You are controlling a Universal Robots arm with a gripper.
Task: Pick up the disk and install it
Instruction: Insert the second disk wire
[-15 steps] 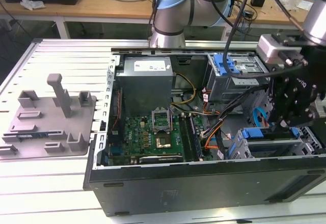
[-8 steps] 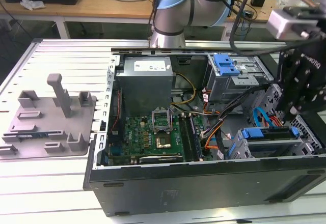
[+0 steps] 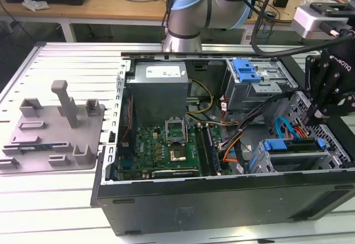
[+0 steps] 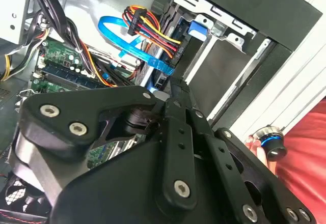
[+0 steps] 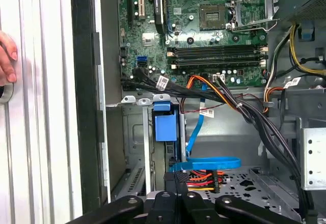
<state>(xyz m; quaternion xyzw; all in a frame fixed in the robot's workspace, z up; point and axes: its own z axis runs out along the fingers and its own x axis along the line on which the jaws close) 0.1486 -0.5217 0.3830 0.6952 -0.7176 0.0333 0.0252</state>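
Hovering over the open computer case (image 3: pixel 222 199), I hang at the exterior view's right, above the drive cage (image 3: pixel 338 150) in the case's near corner. My gripper (image 3: pixel 316 116) points down into that corner. In both wrist views its fingers (image 5: pixel 173 183) look pressed together, with nothing visible between them.

The disk (image 3: pixel 291 146) sits slotted in the cage, its blue carrier frame facing up and the silver body below it. In the first wrist view the blue frame (image 5: pixel 164 126) stands in the bay just beyond my fingertips, apart from them. A flat blue cable (image 5: pixel 204 163) curves between the frame and my gripper, over a bundle of red, yellow and orange wires (image 5: pixel 201 179).

The green motherboard (image 3: pixel 166 147) lies on the case floor toward the exterior view's left. Outside the case, on the ribbed table (image 3: pixel 55 199), a grey fixture plate (image 3: pixel 50 138) with upright posts rests well apart from me. A person's hand (image 5: pixel 6 58) rests on the table beside the case wall.
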